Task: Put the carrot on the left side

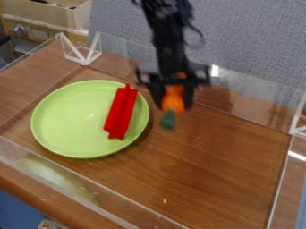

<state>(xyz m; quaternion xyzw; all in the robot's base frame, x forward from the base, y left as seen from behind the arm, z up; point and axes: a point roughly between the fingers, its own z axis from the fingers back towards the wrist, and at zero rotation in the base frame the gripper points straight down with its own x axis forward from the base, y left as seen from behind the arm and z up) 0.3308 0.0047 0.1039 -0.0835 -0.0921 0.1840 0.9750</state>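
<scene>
Gripper (173, 93) clamped on carrot (174, 101), orange body pinched between fingers, green stem hanging down. Carrot clear of table (227, 170), just right of green plate (60, 125) holding red block (121, 111). Lifted probably for carrying left over plate rim.

Plate (72, 125) sits left on the table (227, 170), block (121, 110) lying across its right part, one end over the rim. Carrot (173, 106) hangs in the gripper (174, 97) just right of the plate, above the table, stem end down
</scene>
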